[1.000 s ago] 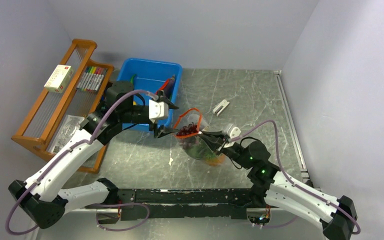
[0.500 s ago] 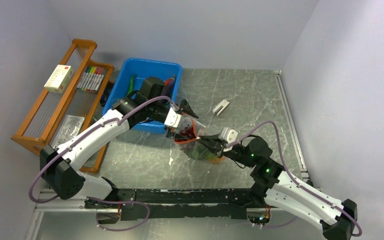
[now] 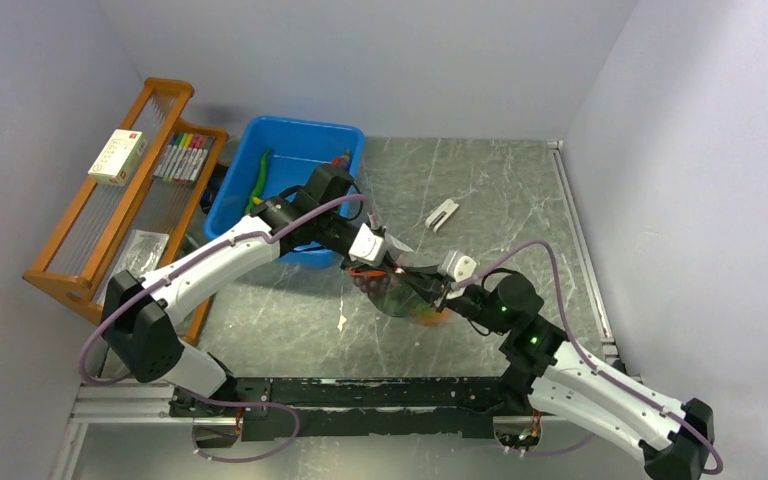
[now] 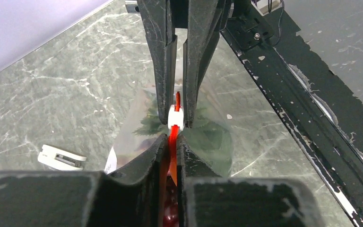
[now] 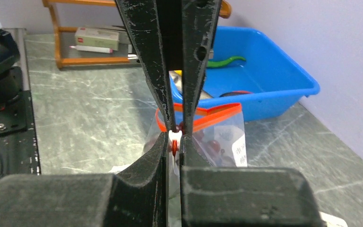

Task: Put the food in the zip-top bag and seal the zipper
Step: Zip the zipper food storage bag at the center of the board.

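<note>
We count two end effectors, one clear, floppy plastic zip-top bag (image 4: 208, 142), one rigid blue plastic bin (image 5: 274, 80), one slatted wooden rack (image 3: 90, 230) and one small white clip (image 3: 443, 213) on the grey marbled desk (image 4: 52, 104). Through the creased film we make out one bunch of glossy dark red toy grapes (image 5: 211, 143), some dark green leaves (image 4: 149, 126) and one orange piece (image 3: 432, 318) at the bottom.

The bag sits near the desk's centre, at 5 o'clock from the bin, with the clip apart from it at 1 o'clock. The left end effector (image 4: 171, 138) is pressed together on the narrow red-orange zipper strip (image 5: 212, 115). The right end effector (image 5: 173, 137), facing it tip to tip, pinches the strip at its small white tab (image 4: 176, 117).

Half a second ago the left end effector was spread at the bag's 11 o'clock side and the mouth stood as an open loop. Now it has come in onto the strip, which runs flat between the fingers, though the right wrist view shows it bowed open farther along. The right end effector has kept its place.
</note>
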You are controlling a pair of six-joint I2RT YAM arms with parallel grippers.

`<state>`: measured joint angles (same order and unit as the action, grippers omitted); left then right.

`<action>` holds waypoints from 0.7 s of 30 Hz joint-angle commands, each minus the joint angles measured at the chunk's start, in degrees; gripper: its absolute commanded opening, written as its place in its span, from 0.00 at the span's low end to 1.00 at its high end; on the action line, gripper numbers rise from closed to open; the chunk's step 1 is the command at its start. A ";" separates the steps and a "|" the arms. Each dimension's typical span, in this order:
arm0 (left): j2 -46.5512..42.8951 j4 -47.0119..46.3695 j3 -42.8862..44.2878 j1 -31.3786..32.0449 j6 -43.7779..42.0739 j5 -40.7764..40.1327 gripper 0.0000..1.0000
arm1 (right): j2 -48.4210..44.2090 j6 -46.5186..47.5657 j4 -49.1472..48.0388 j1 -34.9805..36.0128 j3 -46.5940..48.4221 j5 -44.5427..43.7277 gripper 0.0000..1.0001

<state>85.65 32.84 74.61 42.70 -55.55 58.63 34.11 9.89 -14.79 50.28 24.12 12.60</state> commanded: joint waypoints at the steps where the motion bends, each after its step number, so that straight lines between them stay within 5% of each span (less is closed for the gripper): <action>1: 1.26 -1.19 1.13 0.23 1.32 -1.97 0.07 | -1.78 -1.72 -2.81 -0.33 -0.90 -0.69 0.00; 6: 0.14 -4.54 -1.02 0.14 4.04 -3.22 0.07 | -2.77 -2.33 -1.11 -0.36 -1.14 -2.29 0.03; 14: 0.74 -4.39 0.14 -0.26 4.81 -4.71 0.07 | -1.92 0.79 2.53 -0.31 -0.84 -3.67 0.45; 21: -0.24 -5.19 -0.60 -0.33 4.61 -5.06 0.07 | 1.36 1.30 0.17 -0.32 -1.47 -4.63 0.46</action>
<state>86.37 30.20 74.04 42.68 -50.52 53.80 34.83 10.57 -12.73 49.93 22.90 9.34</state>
